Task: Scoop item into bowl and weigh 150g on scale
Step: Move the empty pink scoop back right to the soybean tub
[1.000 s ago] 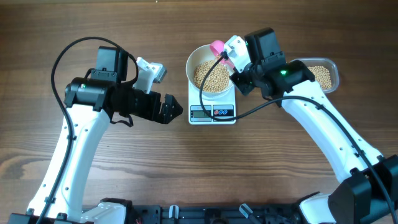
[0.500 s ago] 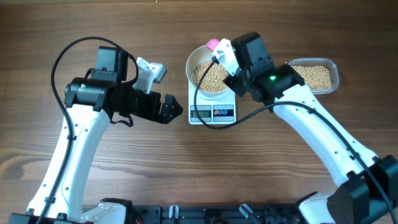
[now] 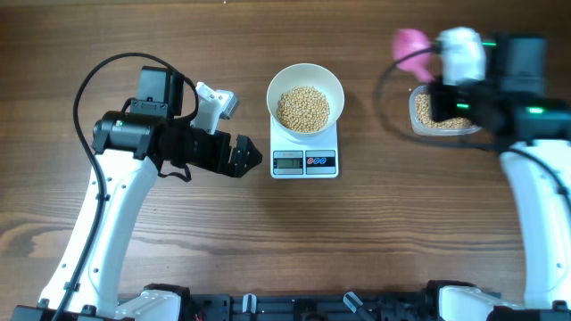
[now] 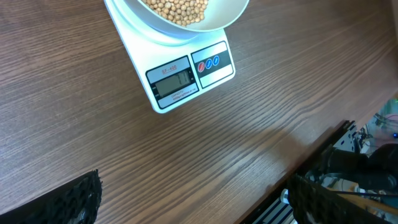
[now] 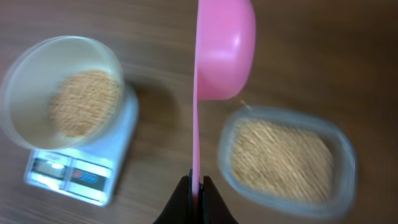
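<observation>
So, the beans (image 3: 303, 109) are piled in the white bowl (image 3: 306, 77), and the bowl's sitting square on the scale (image 3: 305, 169) in the middle of the table. Big change from a second ago: the right arm was hanging right over the bowl with the pink scoop (image 5: 225, 43). Now it's swung clear off to the right, and the scoop is up near the clear tub (image 5: 286, 158) of spare beans. Everything on that side is motion-blurred, so I'd say it's mid-swing. The right gripper (image 5: 194, 186) is clamped tight on the scoop's thin handle. I can't spot any beans in the cup, so my guess is a load just got dumped and it's heading back for more. The display's too small to read, so no idea how close to target we are. The left gripper (image 3: 252, 157) hasn't budged. It's parked just left of the scale, jaws spread wide with nothing in them.
</observation>
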